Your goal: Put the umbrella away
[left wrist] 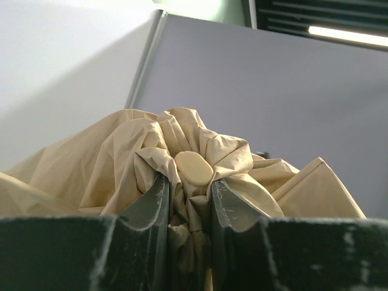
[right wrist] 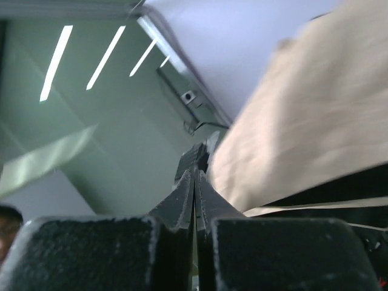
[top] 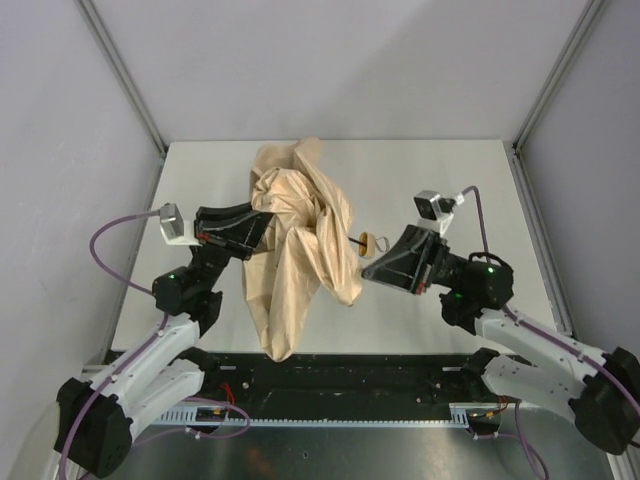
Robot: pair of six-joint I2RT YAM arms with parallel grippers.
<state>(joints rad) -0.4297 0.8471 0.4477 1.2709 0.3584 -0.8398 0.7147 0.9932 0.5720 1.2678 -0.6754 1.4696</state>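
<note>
The umbrella point(top: 300, 230) is a crumpled mass of tan fabric held up over the middle of the white table point(top: 450, 180), its lower folds trailing toward the front edge. My left gripper point(top: 262, 225) is shut on the bunched fabric at its top. In the left wrist view the gripper point(left wrist: 188, 185) pinches just below the cream cap point(left wrist: 194, 168). A small wooden handle point(top: 366, 241) sticks out to the right on a thin black shaft. My right gripper point(top: 368, 272) sits just below that handle. Its jaws point(right wrist: 194, 173) are pressed together with nothing visible between them, and tan fabric point(right wrist: 303, 109) lies beside them.
Grey enclosure walls and metal corner posts point(top: 120, 70) ring the table. A black rail point(top: 340, 375) with cables runs along the near edge between the two arm bases.
</note>
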